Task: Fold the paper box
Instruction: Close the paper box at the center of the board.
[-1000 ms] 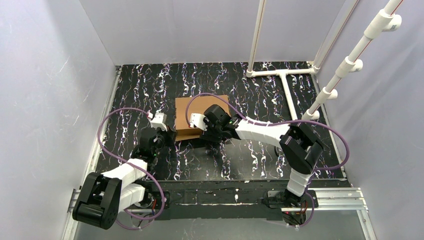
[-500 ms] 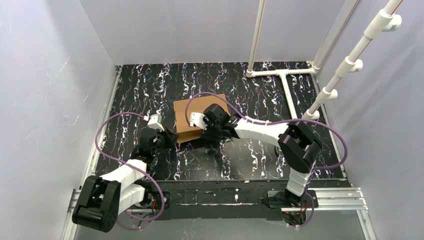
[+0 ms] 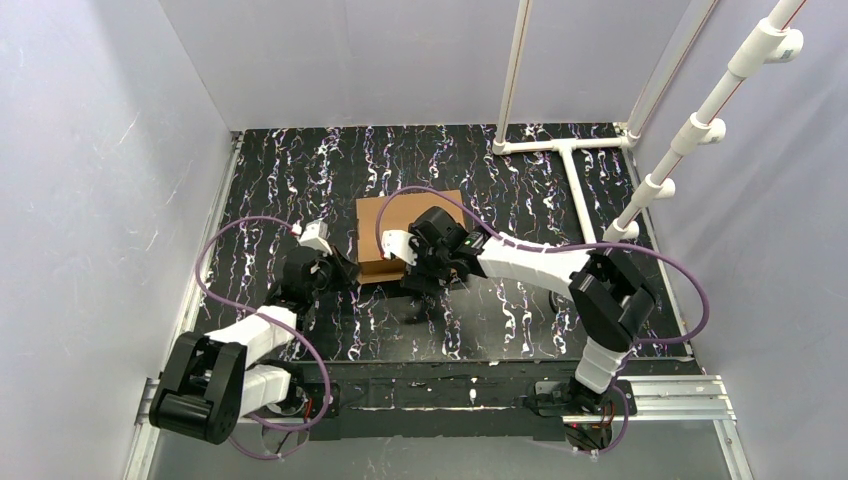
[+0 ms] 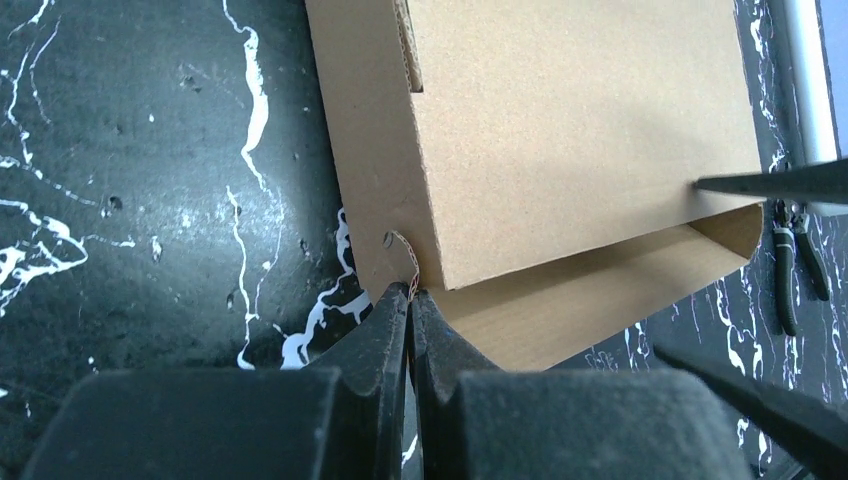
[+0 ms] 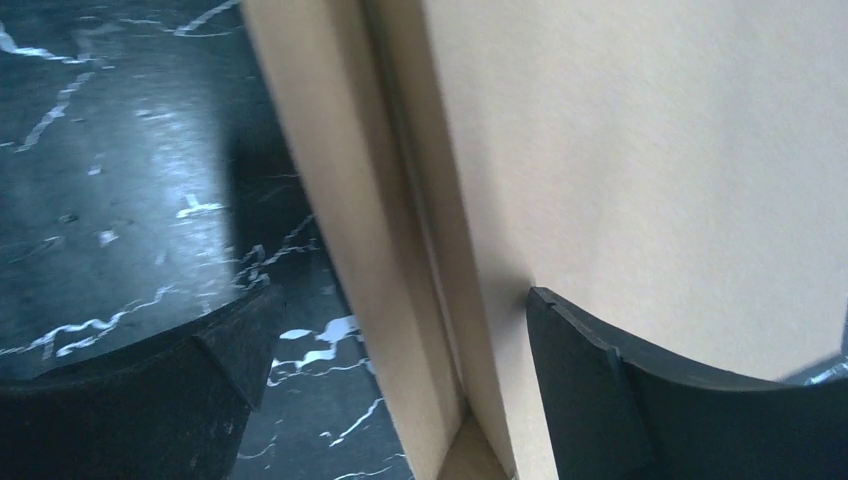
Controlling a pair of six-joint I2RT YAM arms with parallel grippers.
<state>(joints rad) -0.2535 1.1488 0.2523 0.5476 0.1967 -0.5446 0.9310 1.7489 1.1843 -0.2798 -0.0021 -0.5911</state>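
The box (image 3: 410, 208), likely light, stiff yet creasable and best pinched at a flap edge, lies between the left gripper (image 4: 408, 295), closed at its corner, and the right gripper (image 5: 400, 350), gaping astride its wall.

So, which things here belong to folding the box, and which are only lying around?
For the job:
brown corrugated cardboard box
left fingers, shut at its corner
right fingers, open around its edge

Lying about:
white plastic pipe frame
dark-handled pliers
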